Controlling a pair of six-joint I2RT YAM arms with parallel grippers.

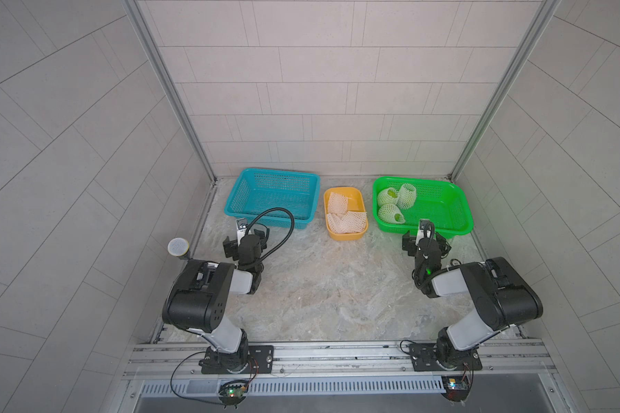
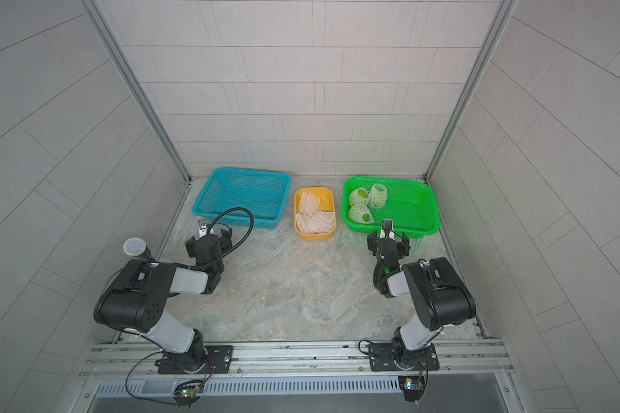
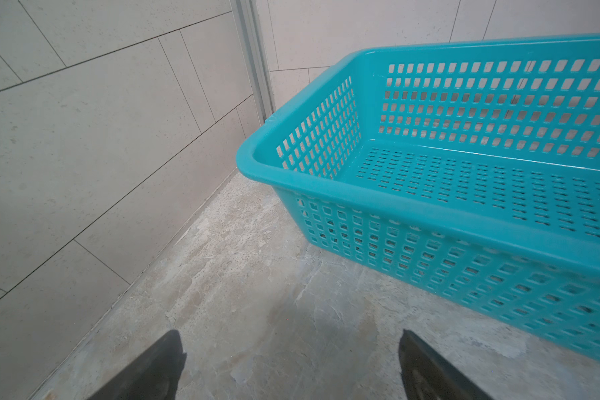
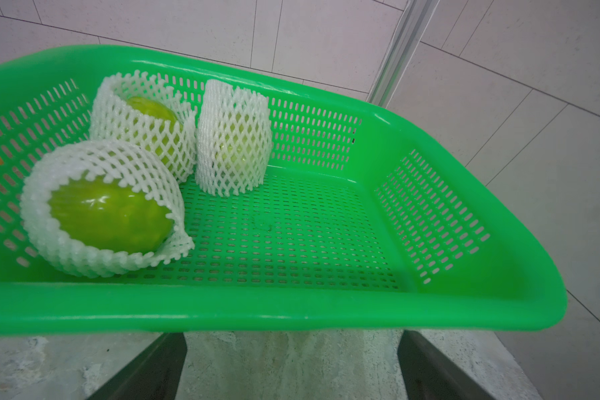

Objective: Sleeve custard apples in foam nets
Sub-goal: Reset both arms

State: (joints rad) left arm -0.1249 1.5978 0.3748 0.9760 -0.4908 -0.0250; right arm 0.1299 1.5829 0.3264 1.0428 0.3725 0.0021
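three containers are sitting in a row along the far edge of the counter (image 1: 319, 293). the left basket (image 1: 237, 198) is sitting toward the far left corner and the right basket (image 1: 441, 211) toward the far right corner. the small tub (image 1: 355, 198) is standing between them, apart from both. loose foam nets (image 1: 347, 221) are lying in the small tub. three custard apples (image 1: 388, 196), each sitting inside a net, are clustering close together in the left half of the right basket. the left gripper (image 1: 246, 239) is hanging just before the left basket's near wall, and the right gripper (image 1: 425, 237) just before the right basket's near rim. the arm bases (image 1: 226, 357) are sitting on the rail (image 1: 337, 352) along the near edge.
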